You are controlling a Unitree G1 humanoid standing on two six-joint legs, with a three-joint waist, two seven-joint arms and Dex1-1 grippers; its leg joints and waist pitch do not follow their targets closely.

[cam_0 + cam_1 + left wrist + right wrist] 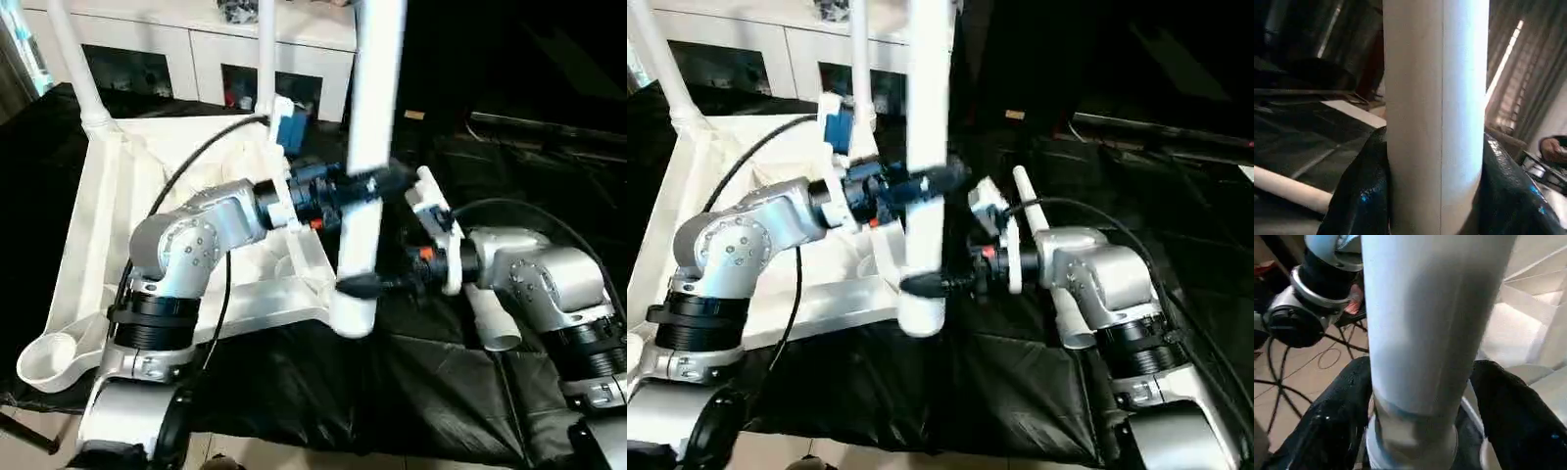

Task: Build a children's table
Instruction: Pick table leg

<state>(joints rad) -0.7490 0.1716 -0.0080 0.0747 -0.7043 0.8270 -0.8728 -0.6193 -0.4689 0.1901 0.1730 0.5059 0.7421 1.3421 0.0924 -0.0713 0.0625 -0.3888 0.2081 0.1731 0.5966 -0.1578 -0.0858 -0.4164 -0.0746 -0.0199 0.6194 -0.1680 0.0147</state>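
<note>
The white plastic rectangular tabletop (103, 211) lies upside down, ribbed underside up, on the black-draped work table (323, 382), towards the left of the scene. Two long white tapered tube legs (76, 61) stand upright in its far corner sockets; the near-left rounded corner socket (47, 354) is open. A third white tube leg (372, 147) is held upright near the near-right corner of the tabletop, its lower end free in the air. The left gripper (377, 183) reaches in from the left and has its two black fingers (1359, 196) closed against both sides of this leg, partway up the tube. The right gripper (367, 286) comes in from the right, lower down, just above the leg's lower end; its black fingers (1334, 416) flank the leg, and a narrow gap shows on at least one side in the right wrist view, so they stand spread rather than clamped. A fourth white tube leg (490, 321) lies flat on the black cloth to the right, under the right forearm. A white glass-door cabinet (196, 44) stands at the far side.
</note>
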